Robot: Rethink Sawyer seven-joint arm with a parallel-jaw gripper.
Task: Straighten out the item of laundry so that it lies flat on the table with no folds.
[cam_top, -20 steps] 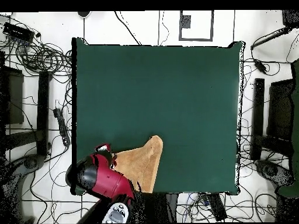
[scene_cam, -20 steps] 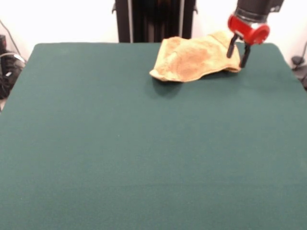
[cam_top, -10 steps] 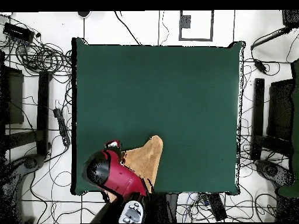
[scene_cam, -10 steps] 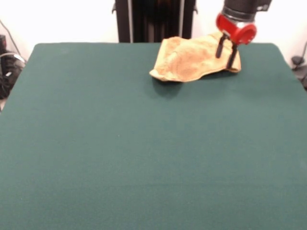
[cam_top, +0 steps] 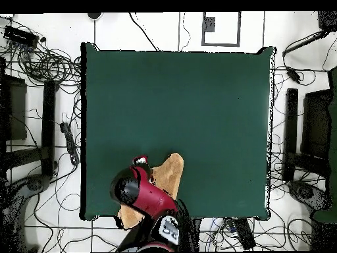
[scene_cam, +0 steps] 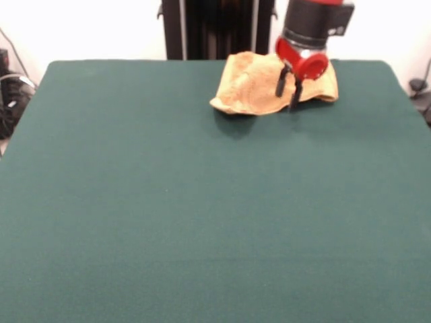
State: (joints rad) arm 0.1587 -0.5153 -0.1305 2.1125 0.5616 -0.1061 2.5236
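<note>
— Where's the towel (scene_cam: pixel 259 84)?
— Bunched, upper right of the frame, near the desk's (scene_cam: pixel 168 202) far edge. Soft, light; likely best pinched at a corner.
— The end effector (scene_cam: pixel 287 88)?
— Fingers apart, empty, poised over the cloth.

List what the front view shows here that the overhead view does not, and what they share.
Front view only: the gripper with its two dark fingers apart, open, over the towel, and the towel's rumpled, raised shape. Overhead view only: the whole table outline, the cables on the floor around it, and the arm covering part of the towel. Both: the yellow-orange towel lying bunched near the table edge on the robot's side.
</note>
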